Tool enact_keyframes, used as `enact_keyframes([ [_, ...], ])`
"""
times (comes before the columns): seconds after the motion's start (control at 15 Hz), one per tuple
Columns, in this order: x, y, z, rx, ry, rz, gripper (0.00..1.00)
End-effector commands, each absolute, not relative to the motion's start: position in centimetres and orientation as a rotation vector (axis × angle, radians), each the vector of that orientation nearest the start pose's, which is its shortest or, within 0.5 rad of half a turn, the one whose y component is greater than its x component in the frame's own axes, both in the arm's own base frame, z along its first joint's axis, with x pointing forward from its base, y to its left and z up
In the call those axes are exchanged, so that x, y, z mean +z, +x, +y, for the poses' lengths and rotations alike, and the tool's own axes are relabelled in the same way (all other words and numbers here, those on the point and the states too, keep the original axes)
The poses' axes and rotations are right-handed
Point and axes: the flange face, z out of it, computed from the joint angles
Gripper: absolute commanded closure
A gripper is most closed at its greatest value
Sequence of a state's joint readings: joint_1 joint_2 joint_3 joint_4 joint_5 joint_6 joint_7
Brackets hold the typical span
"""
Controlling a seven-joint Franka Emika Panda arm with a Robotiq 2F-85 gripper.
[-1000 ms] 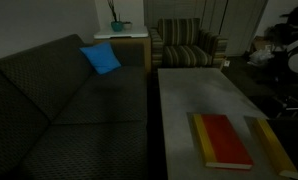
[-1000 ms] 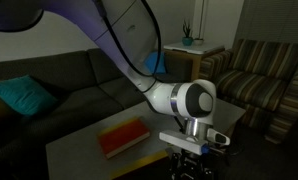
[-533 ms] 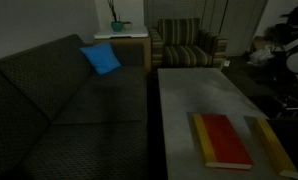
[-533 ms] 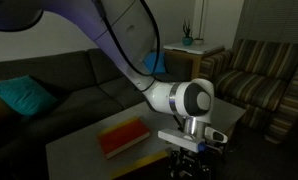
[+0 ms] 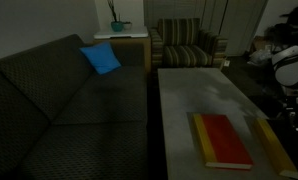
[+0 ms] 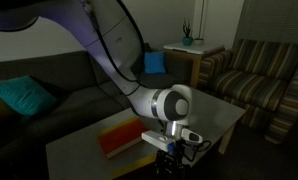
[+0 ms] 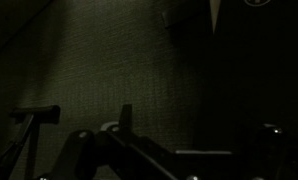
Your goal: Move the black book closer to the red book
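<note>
Item: black book (image 5: 275,148), at the coffee table's (image 5: 194,95) edge, near the red book (image 5: 224,140), a gap between. My gripper (image 6: 170,160) hangs low beside the red book; fingers fully open. Method, I judge: press flat, slide slowly redward.

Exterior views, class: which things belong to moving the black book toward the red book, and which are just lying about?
Job: black book, red book, coffee table under them.
Lying about: blue cushion, sofa, striped armchair, potted plant.
</note>
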State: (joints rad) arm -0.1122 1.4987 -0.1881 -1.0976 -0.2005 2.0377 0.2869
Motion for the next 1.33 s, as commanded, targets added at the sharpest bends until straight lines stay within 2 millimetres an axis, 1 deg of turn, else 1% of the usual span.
enact_keyframes([
  [0.0,-16.0,56.9,-15.4,0.969,-3.371,0.611,0.00],
  [0.07,-15.9,56.8,-15.6,0.977,-3.387,0.633,0.00],
  [0.27,-15.1,57.5,-15.7,0.985,-3.383,0.656,0.00],
  [0.4,-14.5,57.8,-14.5,0.954,-3.376,0.599,0.00],
  [0.6,-12.9,57.8,-13.7,0.983,-3.389,0.582,0.00],
  [0.8,-11.8,57.8,-13.5,0.997,-3.421,0.614,0.00],
  [0.93,-11.8,57.6,-14.4,1.022,-3.454,0.624,0.00],
  [1.27,-14.4,56.6,-17.9,1.075,-3.471,0.661,0.00],
])
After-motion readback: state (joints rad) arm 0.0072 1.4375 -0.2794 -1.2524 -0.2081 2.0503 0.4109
